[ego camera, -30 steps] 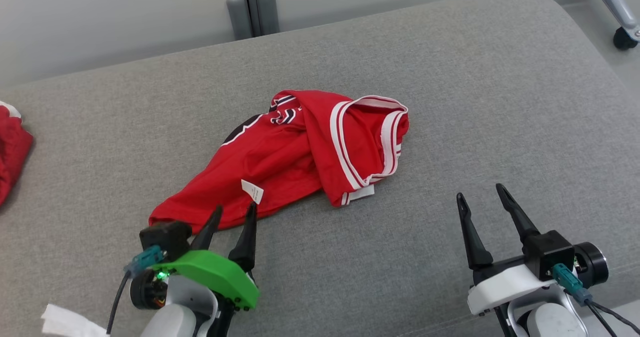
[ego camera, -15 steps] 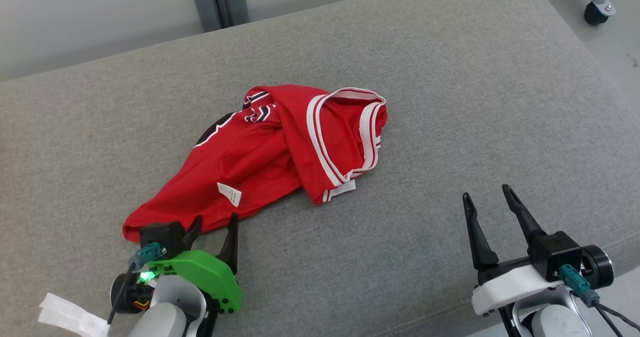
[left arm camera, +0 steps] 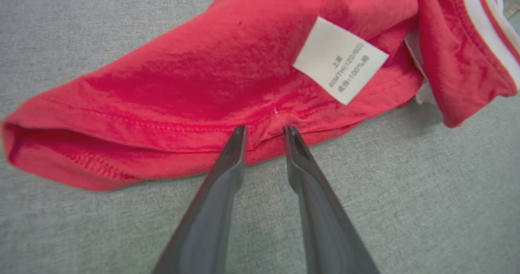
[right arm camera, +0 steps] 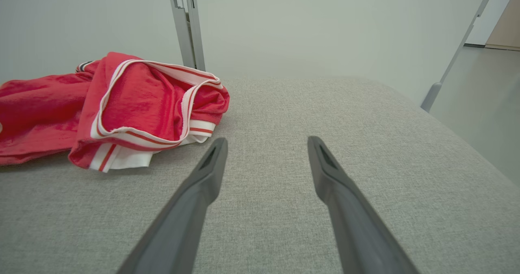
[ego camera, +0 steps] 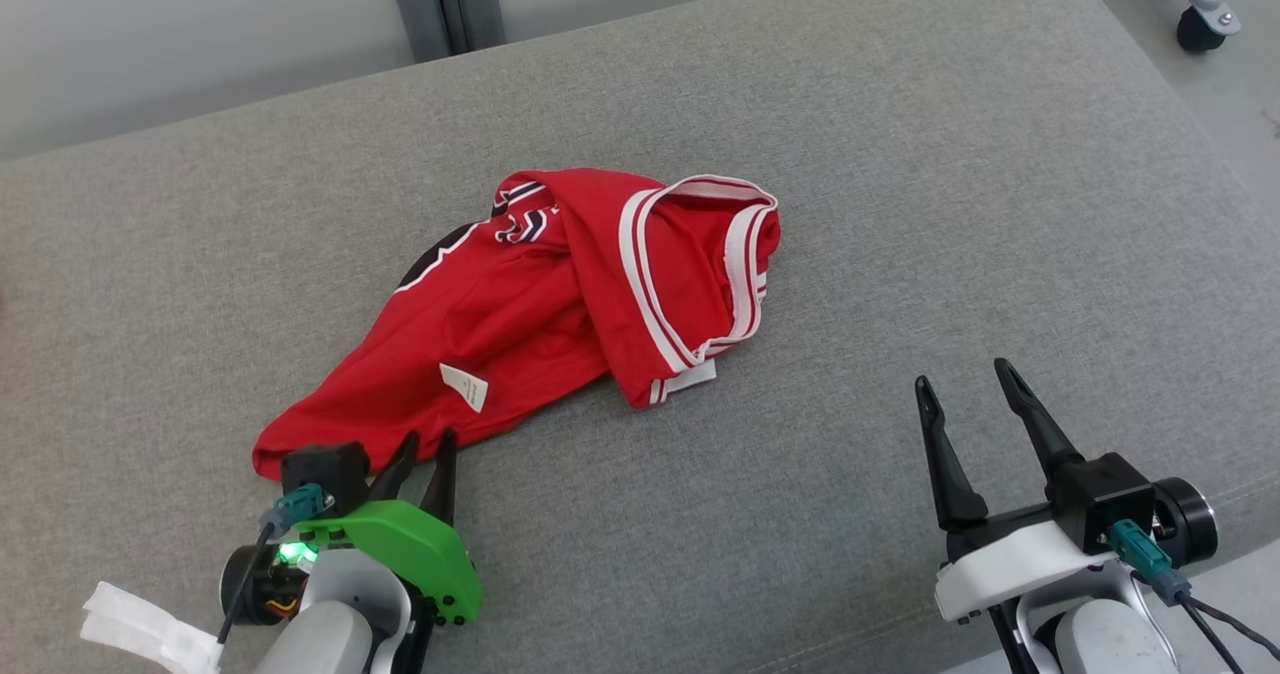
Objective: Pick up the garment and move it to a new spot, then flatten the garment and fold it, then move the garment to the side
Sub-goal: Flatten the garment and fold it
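The garment (ego camera: 560, 304) is a red jersey with white-striped trim, lying crumpled on the grey cushion (ego camera: 900, 154). A white label (ego camera: 465, 387) sits near its hem. My left gripper (ego camera: 425, 444) is at the garment's near left hem. In the left wrist view the garment (left arm camera: 203, 75) shows its label (left arm camera: 340, 60), and the left gripper (left arm camera: 264, 129) has its narrowed fingers on either side of the hem with a gap left. My right gripper (ego camera: 960, 374) hovers open over bare cushion to the right. The right wrist view shows the right gripper (right arm camera: 266, 140) empty and the garment (right arm camera: 134, 99) to its left.
The cushion's rounded edge drops off at the right toward the floor, where a caster wheel (ego camera: 1195, 29) stands. A grey post (ego camera: 445, 4) rises behind the cushion. A white strip (ego camera: 140, 629) hangs beside my left arm at the lower left.
My left gripper's fingers have drawn closer together around the garment's hem. The head camera has shifted. The right gripper stays open and the garment lies as before.
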Robot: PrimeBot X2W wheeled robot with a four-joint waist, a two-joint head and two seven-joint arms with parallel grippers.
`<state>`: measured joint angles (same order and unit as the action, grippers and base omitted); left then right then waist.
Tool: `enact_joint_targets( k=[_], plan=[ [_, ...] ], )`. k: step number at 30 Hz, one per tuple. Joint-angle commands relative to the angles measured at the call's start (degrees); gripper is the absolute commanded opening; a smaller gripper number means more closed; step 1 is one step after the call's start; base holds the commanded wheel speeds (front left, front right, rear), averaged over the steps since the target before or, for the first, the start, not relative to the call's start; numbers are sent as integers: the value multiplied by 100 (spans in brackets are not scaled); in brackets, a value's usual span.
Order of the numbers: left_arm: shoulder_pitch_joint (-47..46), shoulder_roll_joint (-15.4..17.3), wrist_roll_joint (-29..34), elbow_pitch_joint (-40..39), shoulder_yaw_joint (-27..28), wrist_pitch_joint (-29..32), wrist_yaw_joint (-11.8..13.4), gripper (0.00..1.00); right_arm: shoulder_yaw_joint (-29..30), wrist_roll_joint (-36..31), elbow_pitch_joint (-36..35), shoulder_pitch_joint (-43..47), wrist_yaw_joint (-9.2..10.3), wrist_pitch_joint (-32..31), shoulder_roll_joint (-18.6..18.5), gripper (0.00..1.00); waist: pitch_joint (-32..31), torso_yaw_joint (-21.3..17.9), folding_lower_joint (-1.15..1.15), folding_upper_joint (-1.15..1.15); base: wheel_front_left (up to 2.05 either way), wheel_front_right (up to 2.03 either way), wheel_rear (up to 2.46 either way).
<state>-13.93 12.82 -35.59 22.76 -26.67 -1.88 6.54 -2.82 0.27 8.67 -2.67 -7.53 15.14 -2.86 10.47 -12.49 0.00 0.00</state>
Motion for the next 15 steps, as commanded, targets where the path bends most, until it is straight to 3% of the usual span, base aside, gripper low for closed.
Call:
enact_joint_targets(
  k=[1,4,6,8,9,15],
  plan=[
    [-126,14,17,57,5,-64,-25,47,-3,-4,9,-6,8,1,-7,100,-3,-14,0,0,0,0,0],
    [-156,11,2,101,2,-84,-29,42,14,-16,16,47,8,1,-6,100,-17,-27,0,0,0,0,0],
    [-175,17,-19,134,9,-88,-34,32,14,-26,28,64,8,1,-6,100,-28,-40,0,0,0,0,0],
    [-187,23,-41,178,8,-93,-44,7,17,-26,33,68,8,1,-6,100,-41,-54,0,0,0,0,0],
    [-191,23,-48,197,5,-89,-45,0,20,-28,34,69,8,1,-6,100,-47,-58,0,0,0,0,0],
    [-220,3,-82,197,19,-216,-82,0,53,-42,41,101,8,1,-6,100,-115,-39,0,0,0,0,0]
  ],
)
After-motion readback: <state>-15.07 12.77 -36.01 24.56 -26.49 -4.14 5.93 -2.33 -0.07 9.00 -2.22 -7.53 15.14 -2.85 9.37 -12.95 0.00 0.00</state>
